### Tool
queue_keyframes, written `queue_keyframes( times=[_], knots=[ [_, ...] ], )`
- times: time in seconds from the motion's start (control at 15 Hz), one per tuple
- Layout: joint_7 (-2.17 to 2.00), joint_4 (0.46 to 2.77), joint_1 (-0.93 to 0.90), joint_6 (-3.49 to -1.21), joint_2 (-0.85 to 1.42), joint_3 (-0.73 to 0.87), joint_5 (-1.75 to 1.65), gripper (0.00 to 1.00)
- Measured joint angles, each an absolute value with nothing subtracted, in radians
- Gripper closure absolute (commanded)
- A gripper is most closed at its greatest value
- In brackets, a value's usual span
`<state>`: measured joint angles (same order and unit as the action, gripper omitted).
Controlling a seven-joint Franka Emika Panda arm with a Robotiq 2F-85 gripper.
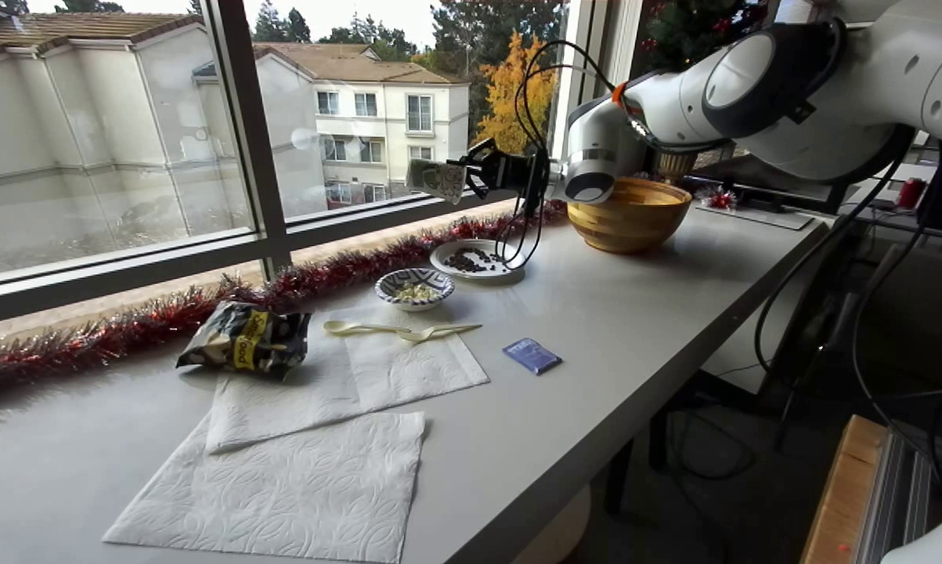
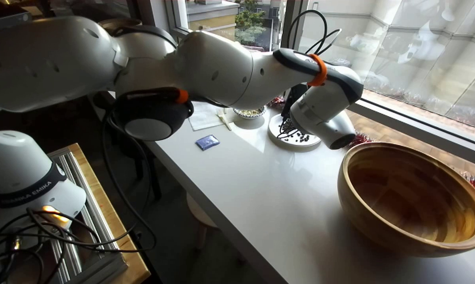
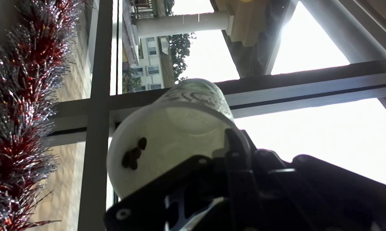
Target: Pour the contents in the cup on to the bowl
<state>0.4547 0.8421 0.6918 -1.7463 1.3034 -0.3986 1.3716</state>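
"while a robot arm (image 1: 674, 102) stretches over a white counter (image 1: 611, 313) in an exterior view, what does its gripper (image 1: 464, 168) hold?"

"the cup (image 1: 435, 180), clamped and tipped, raised above the counter with a window (image 1: 245, 117) behind, well apart from the wooden bowl (image 1: 627, 223)."

"and around them?"

"black cables (image 1: 539, 196) dangle beside the gripper, crossing a white plate (image 1: 478, 277) of dark pieces (image 1: 464, 261). just beside the plate sits a patterned bowl (image 1: 387, 286) of pale bits (image 1: 414, 293); a spoon (image 1: 345, 327) and a fork (image 1: 422, 335) lie at the far edge of paper towels (image 1: 322, 486), between a black packet (image 1: 228, 345) and a purple sachet (image 1: 532, 356). red-and-silver tinsel (image 1: 337, 274) lines the window."

"what blocks the sight?"

"in an exterior view, the arm's wrist (image 2: 320, 112), which hides the cup and overlaps the plate. nearer the camera, the wooden bowl stands upright, its darker inside showing, tinsel beyond its rim."

"and up close?"

"in the wrist view, the cup's mouth faces the lens, black fingers (image 3: 237, 160) pinching its wall; a few dark morsels (image 3: 134, 157) rest against the inside near the rim. tinsel fills the left side, and the window's frame crosses behind the cup."
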Motion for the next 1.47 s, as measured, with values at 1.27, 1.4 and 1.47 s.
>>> queue_keyframes(
  times=[1.27, 1.4, 1.47],
  knots=[
    [0.353, 0.805, 0.657, -1.816, 1.205, -0.385, 1.300, 0.99],
    [0.328, 0.840, 0.628, -1.892, 1.136, -0.361, 1.269, 0.99],
    [0.322, 0.868, 0.611, -1.935, 1.098, -0.350, 1.256, 0.99]
  ],
)
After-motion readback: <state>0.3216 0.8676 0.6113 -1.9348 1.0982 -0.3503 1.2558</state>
